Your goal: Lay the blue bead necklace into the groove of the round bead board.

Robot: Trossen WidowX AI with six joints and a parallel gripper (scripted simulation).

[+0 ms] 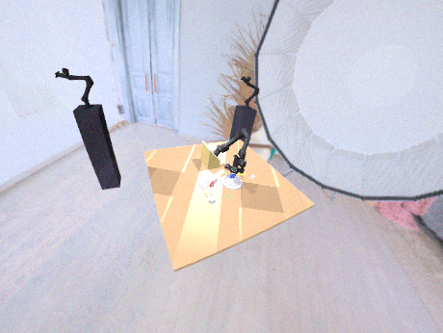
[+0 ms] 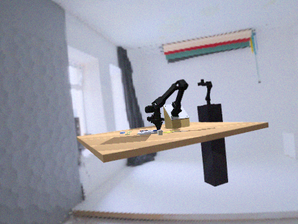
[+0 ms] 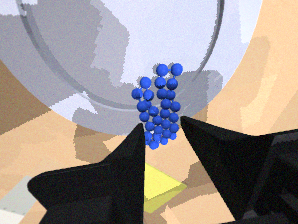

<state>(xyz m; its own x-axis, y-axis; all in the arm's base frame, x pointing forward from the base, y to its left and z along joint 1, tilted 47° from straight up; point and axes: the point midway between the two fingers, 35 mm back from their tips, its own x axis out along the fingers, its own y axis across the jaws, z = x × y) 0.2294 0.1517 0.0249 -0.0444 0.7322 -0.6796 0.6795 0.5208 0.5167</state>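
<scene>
the robot's end effector (image 1: 234, 172) (image 2: 158, 129) (image 3: 161, 123) is low over the worktop (image 1: 193, 241) (image 2: 181, 139) (image 3: 270, 95), its fingers partway together, one to each side of the near end of the blue bead necklace (image 1: 233, 176) (image 2: 155, 131) (image 3: 164, 107). a gap shows between the fingertips and the beads on at least one side, so it does not look to have a firm hold; contact on the other side is hard to tell from the wrist view.

the necklace lies bunched in a narrow clump across the rim of the round bead board (image 1: 233, 183) (image 2: 144, 133) (image 3: 165, 30), its far beads over the board and its near ones reaching past the edge. it does not follow the curved groove (image 3: 216, 45). a yellow piece (image 3: 162, 186) lies just beyond the near end of the beads.

the step in hand looks to be the grasp, with the laying-in not yet done. the next move likely calls for closing squarely on the near beads, then lifting gently and drawing the strand out along the groove. closing too high could let the small round beads slip away.
</scene>
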